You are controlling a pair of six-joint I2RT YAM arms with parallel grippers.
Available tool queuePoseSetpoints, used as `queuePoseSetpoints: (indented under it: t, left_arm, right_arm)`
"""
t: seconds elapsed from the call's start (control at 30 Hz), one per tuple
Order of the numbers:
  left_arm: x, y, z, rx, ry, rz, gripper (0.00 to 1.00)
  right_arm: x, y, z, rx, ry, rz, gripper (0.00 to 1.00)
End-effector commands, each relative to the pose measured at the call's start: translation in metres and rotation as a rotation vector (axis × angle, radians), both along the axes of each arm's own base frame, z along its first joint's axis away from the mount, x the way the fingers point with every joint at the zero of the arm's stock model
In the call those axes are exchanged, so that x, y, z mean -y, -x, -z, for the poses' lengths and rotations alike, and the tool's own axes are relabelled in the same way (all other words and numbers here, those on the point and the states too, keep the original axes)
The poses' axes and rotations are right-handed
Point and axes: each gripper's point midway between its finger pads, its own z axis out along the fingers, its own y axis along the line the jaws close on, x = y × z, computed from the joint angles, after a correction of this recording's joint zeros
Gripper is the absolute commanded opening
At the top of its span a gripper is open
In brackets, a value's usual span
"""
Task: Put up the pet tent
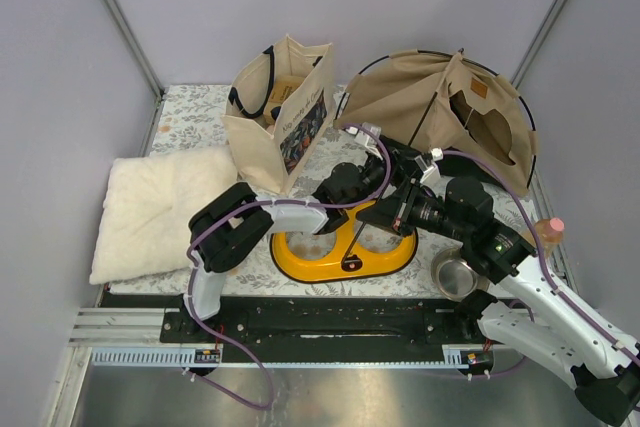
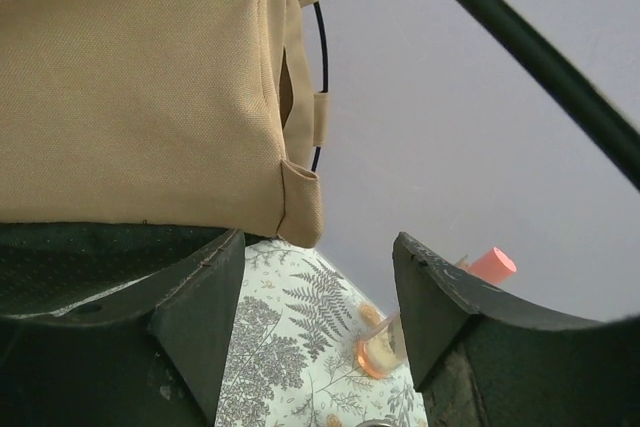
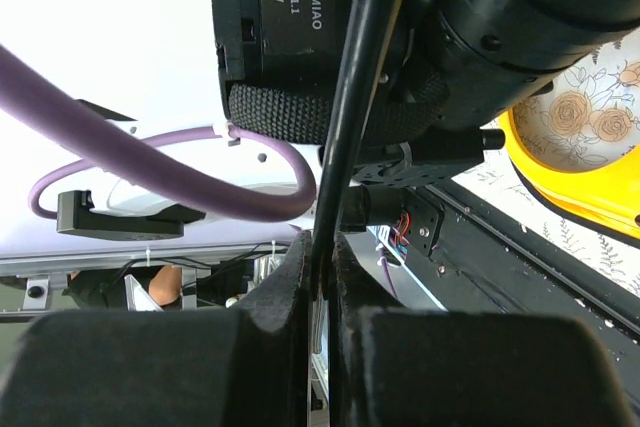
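Observation:
The tan pet tent (image 1: 440, 97) stands at the back right with thin black poles arching over it and its arched doorway facing right. My left gripper (image 1: 398, 163) is open and empty just in front of the tent's lower edge. In the left wrist view (image 2: 318, 252) the tent's canvas (image 2: 140, 77) fills the upper left and a black pole (image 2: 530, 57) crosses the upper right. My right gripper (image 1: 375, 217) is shut on a thin black pole (image 3: 355, 97), which runs up from between its fingers (image 3: 322, 247).
A yellow double pet bowl (image 1: 345, 255) lies near the front edge under both arms. A beige tote bag (image 1: 280, 112) stands at the back centre and a cream pillow (image 1: 165, 212) lies at the left. A metal cup (image 1: 455, 275) and a pink-capped bottle (image 1: 548, 230) are at the right.

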Motion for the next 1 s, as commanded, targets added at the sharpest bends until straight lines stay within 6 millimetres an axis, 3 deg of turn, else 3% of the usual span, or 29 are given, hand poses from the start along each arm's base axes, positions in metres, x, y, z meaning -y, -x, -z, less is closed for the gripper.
queuePoseSetpoints:
  t: [0.0,0.4,0.6,0.8,0.87,0.97]
  left_arm:
    - [0.005,-0.011,-0.012,0.011,-0.005,-0.063,0.64]
    - [0.020,-0.026,-0.007,-0.053,-0.022,-0.106,0.50]
    - [0.019,-0.027,-0.004,-0.055,-0.027,-0.109,0.24]
    - [0.022,-0.026,-0.007,-0.048,-0.024,-0.101,0.06]
    - [0.023,-0.028,-0.009,-0.047,-0.023,-0.104,0.05]
    - [0.026,-0.029,-0.008,-0.050,-0.030,-0.100,0.18]
  right_arm:
    - [-0.003,0.000,-0.029,0.079,-0.073,-0.008,0.00]
    - [-0.003,0.000,-0.025,0.068,-0.081,-0.001,0.00]
    - [-0.003,0.000,-0.027,0.071,-0.085,-0.002,0.00]
    - [-0.002,0.000,-0.022,0.060,-0.082,0.000,0.00]
    - [-0.002,0.000,-0.022,0.059,-0.080,0.001,0.00]
    - [-0.002,0.000,-0.021,0.054,-0.082,0.002,0.00]
